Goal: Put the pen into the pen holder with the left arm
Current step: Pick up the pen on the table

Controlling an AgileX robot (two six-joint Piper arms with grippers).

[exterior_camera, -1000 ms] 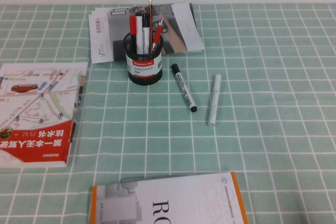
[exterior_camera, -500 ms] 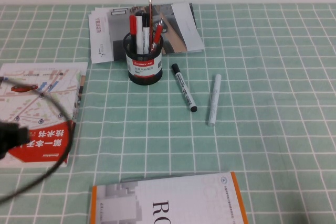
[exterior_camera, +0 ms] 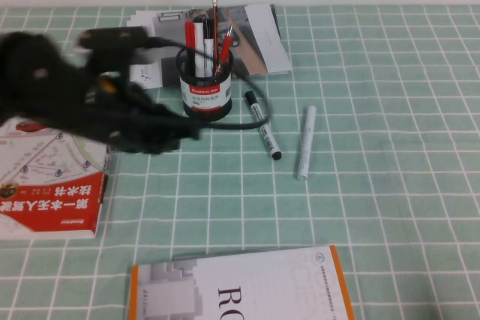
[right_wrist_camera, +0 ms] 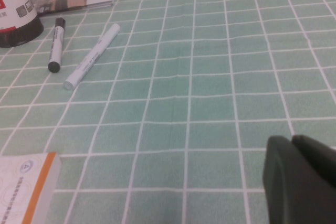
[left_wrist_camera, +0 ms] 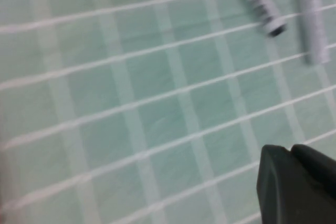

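Reaching in from the left side of the table, the left arm (exterior_camera: 82, 103) hung blurred over the green checked tablecloth (exterior_camera: 390, 185), its dark bulk lying between the red-and-white book (exterior_camera: 49, 177) and the pen holder (exterior_camera: 206, 80), with a black cable (exterior_camera: 225, 121) looping across the front of the holder. The left gripper (left_wrist_camera: 296, 184) hovered above bare cloth, well apart from the pen; its claw was clenched, with nothing in it. The pen (exterior_camera: 262, 124) lay flat on the cloth just beside the pen holder, its black cap nearest the cup, and the all-white marker (exterior_camera: 305, 142) lay near it on the far side. The holder stood upright with red-capped pens (exterior_camera: 190, 43) in it, in front of a stack of leaflets (exterior_camera: 255, 35). The right gripper (right_wrist_camera: 302, 179) was parked low over the cloth, well apart from both markers.
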